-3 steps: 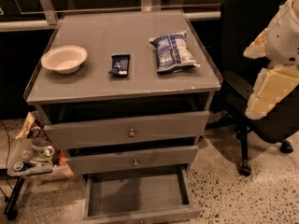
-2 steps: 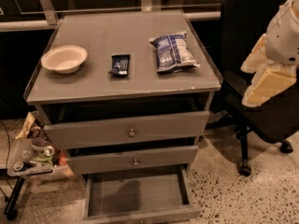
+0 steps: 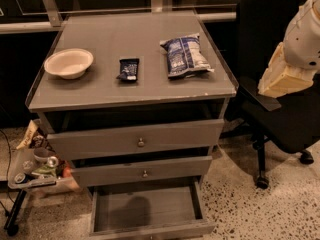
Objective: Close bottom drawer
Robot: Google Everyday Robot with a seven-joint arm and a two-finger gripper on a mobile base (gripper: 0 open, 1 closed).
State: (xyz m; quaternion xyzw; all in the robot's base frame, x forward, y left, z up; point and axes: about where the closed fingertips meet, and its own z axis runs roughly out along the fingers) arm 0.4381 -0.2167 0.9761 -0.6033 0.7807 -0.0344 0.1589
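Camera view: the bottom drawer is at the near foot of the grey cabinet, pulled well out toward the camera. Its bare floor is open to view and its plain front panel sits at the near edge of the picture. Above it, the two knobbed drawers are nearly shut, though the upper one juts out a little.

On the cabinet top lie a bowl at the left, a dark bar in the middle and a chip bag at the right, all apart from one another. A bin of clutter stands low at the left, and a black chair stands to the right.

The gripper hangs at the right edge, in front of the chair, high above the drawer and well apart from it. It is nearly closed.

By my judgement the task is hardly begun. The drawer is not yet touched, and the arm has to come down and left to the front panel, then push it away until it is flush.
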